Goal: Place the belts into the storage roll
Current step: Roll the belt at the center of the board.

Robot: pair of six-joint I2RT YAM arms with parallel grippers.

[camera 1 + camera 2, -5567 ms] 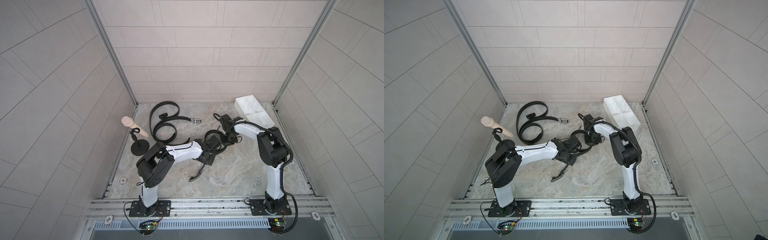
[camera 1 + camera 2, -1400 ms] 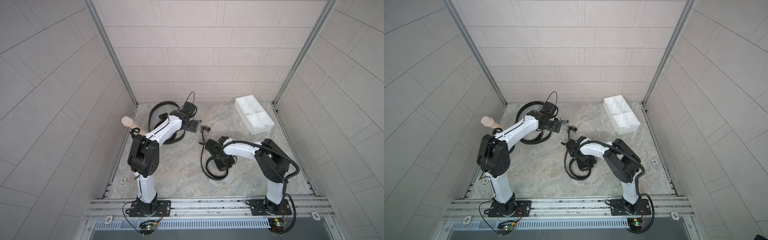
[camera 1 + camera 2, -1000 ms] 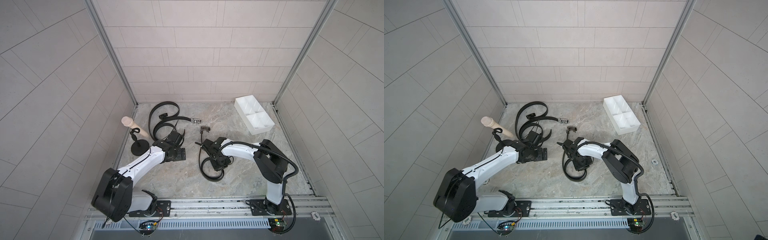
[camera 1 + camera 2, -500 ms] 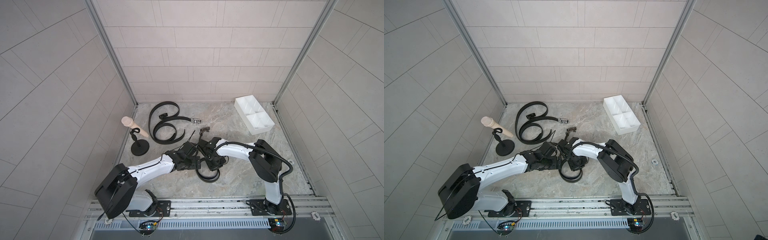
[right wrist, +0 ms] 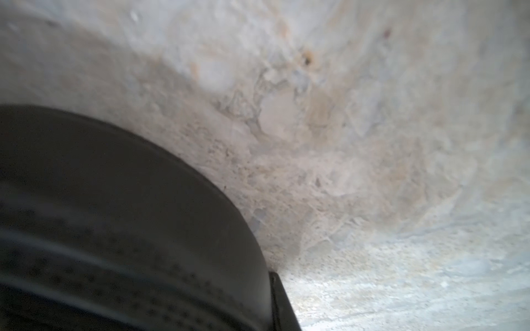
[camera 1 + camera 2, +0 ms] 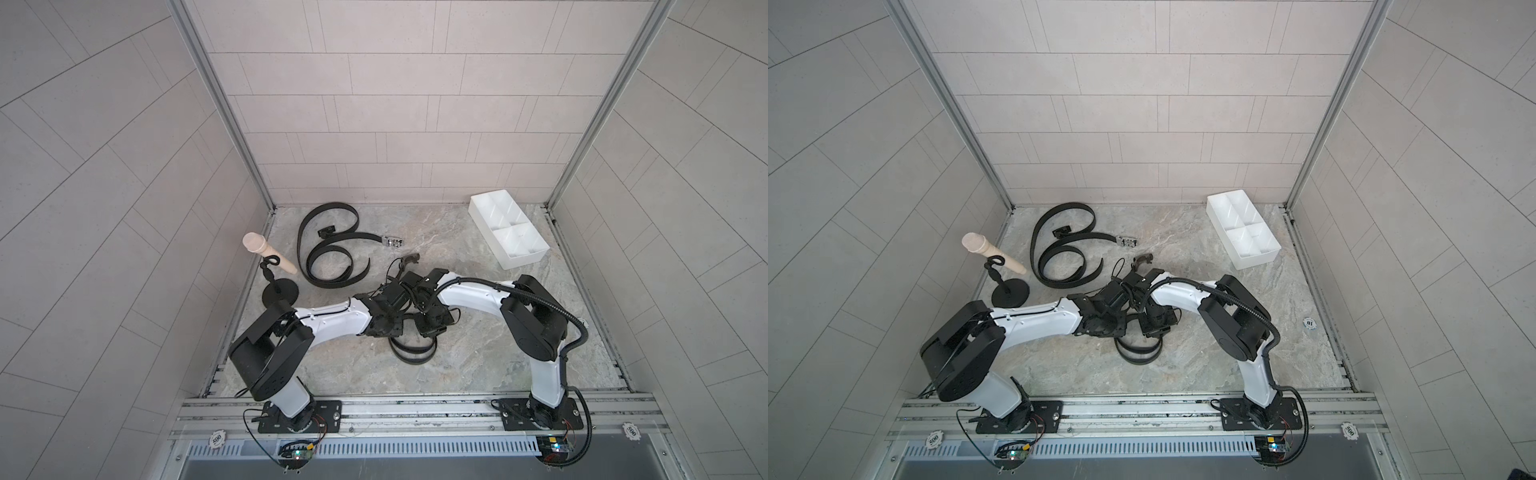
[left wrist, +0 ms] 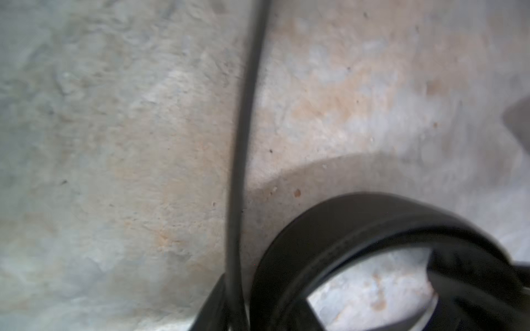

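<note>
In both top views my two grippers meet at the middle of the floor over one of the belts (image 6: pixel 413 352), a black strap partly coiled, its buckle end (image 6: pixel 409 259) sticking out behind them. My left gripper (image 6: pixel 395 323) is shut on this strap; in the left wrist view the strap (image 7: pixel 243 137) runs edge-on into the jaws beside the coil (image 7: pixel 372 226). My right gripper (image 6: pixel 431 322) is shut on the coil, whose broad face (image 5: pixel 114 215) fills the lower left of the right wrist view. Two more belts (image 6: pixel 332 253) lie in loose curves at the back left. The storage roll (image 6: pixel 478 208), a white divided tray, holds nothing.
A black round-based stand (image 6: pixel 279 293) with a beige peg (image 6: pixel 266 251) is by the left wall. A silvery buckle (image 6: pixel 392 241) lies behind the grippers. The tray sits in the back right corner against the walls. Rails run along the front edge.
My left arm swung from beside the loose belts to the coil at the centre, and its jaws closed on the strap. The right gripper stayed shut on the coil.
</note>
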